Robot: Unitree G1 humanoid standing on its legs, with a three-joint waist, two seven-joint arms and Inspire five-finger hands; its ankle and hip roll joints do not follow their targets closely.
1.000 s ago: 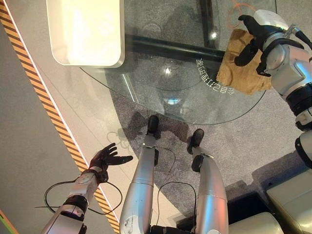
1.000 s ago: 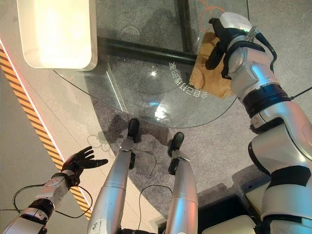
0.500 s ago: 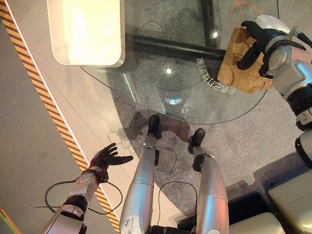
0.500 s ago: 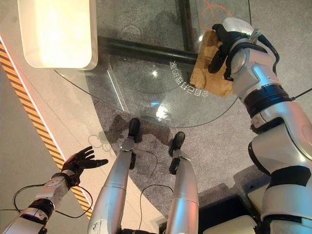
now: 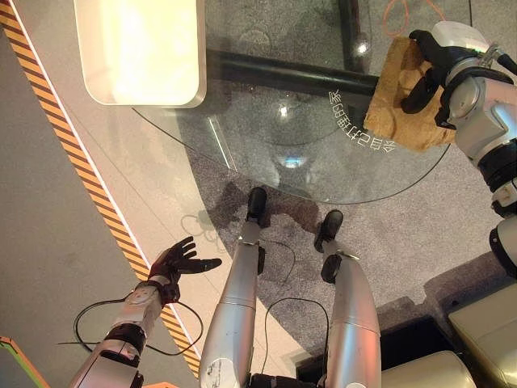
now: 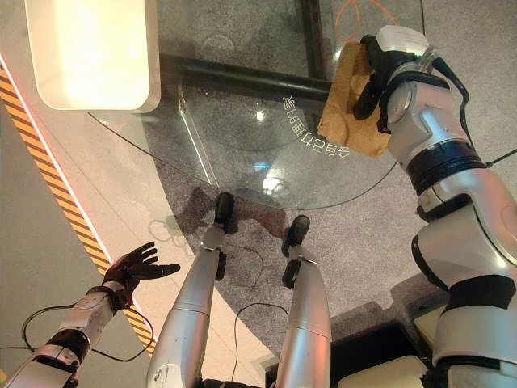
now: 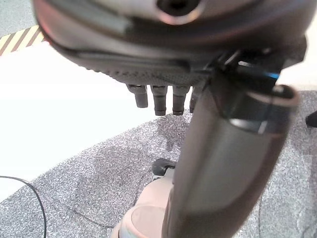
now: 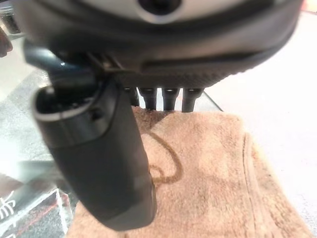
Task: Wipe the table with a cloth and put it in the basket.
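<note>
A brown cloth [image 5: 394, 109] lies on the round glass table [image 5: 266, 113], near its far right edge. My right hand [image 5: 428, 65] rests on top of the cloth with straight fingers [image 8: 168, 99] pressing it down and the thumb laid alongside, open. The cloth [image 8: 213, 173] spreads flat under the palm in the right wrist view. My left hand [image 5: 174, 263] hangs low at the left, away from the table, open with fingers spread and holding nothing.
A white rounded container [image 5: 141, 48] sits at the table's far left. A black bar [image 5: 283, 77] runs under the glass. A yellow-black striped line [image 5: 81, 170] crosses the floor at left. Cream furniture [image 5: 485, 323] stands at lower right.
My right hand has come down and a little to the right on the cloth, which has hardly moved on the glass. The left hand has stayed where it was.
</note>
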